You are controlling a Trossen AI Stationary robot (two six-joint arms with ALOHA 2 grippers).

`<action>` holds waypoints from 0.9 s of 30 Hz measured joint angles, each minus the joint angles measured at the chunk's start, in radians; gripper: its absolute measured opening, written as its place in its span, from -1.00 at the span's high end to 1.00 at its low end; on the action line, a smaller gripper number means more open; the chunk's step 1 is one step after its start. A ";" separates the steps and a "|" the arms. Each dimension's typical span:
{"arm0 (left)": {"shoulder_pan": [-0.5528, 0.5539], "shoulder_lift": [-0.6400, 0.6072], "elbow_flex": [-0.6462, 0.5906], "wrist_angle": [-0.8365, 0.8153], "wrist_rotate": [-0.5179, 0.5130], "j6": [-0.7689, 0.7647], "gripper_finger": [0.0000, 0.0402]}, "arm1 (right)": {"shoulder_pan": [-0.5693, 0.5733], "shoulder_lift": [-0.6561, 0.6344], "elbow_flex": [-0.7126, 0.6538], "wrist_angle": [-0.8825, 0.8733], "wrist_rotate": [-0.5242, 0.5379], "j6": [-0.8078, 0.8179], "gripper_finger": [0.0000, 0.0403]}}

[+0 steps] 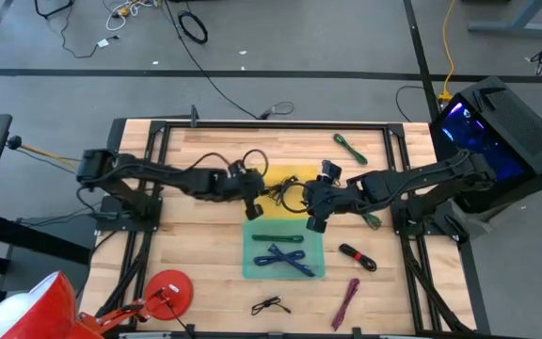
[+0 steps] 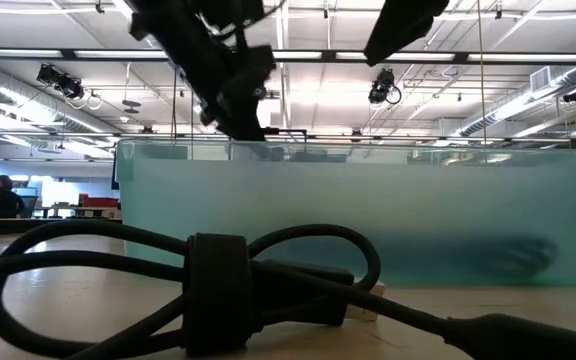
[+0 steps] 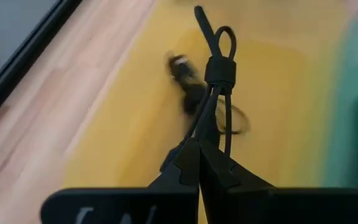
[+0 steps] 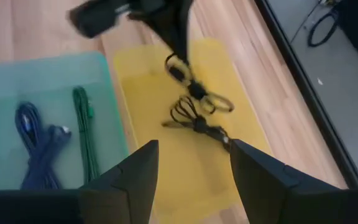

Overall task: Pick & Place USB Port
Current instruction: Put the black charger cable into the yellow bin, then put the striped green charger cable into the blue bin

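Note:
My left gripper [image 1: 252, 207] [image 3: 199, 155] is over the yellow tray [image 1: 285, 174] [image 3: 123, 137], shut on a coiled black cable [image 3: 219, 68] [image 4: 179, 64]. A second black cable [image 4: 196, 118] lies flat in that tray. My right gripper [image 1: 315, 223] [image 4: 191, 168] hovers open over the yellow tray's near right part and touches nothing. In the teal tray [image 1: 250, 266] [image 4: 17, 74], nearer the front edge, lie a blue cable [image 1: 285, 259] [image 4: 39, 140] and a green cable [image 1: 276, 237] [image 4: 84, 134]. My left gripper pinches the black cable between its two fingers [image 3: 188, 163] at one end of the coil [image 3: 205, 121], just short of its binding band [image 3: 220, 71]. The fingers point down from above. The coil hangs below them over the yellow tray; whether its lower end touches the tray I cannot tell.
Loose cables lie on the wooden table: green ones [image 1: 349, 146] [image 1: 374, 218], a red-and-black one [image 1: 358, 256], a maroon one [image 1: 346, 301] and a black one [image 1: 269, 305] [image 2: 218, 290] near the front edge. A black frame borders the table. A red object [image 1: 169, 290] sits front left.

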 joint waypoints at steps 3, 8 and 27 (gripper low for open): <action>0.031 0.040 0.039 -0.019 0.048 0.001 1.00 | 0.008 0.000 0.000 -0.058 0.034 0.019 0.00; 0.055 0.082 0.050 -0.021 0.124 0.001 0.99 | 0.009 0.000 0.000 -0.153 0.111 0.065 0.00; 0.056 0.049 0.050 -0.021 0.167 -0.039 0.10 | -0.003 -0.001 0.000 -0.376 0.313 0.213 0.00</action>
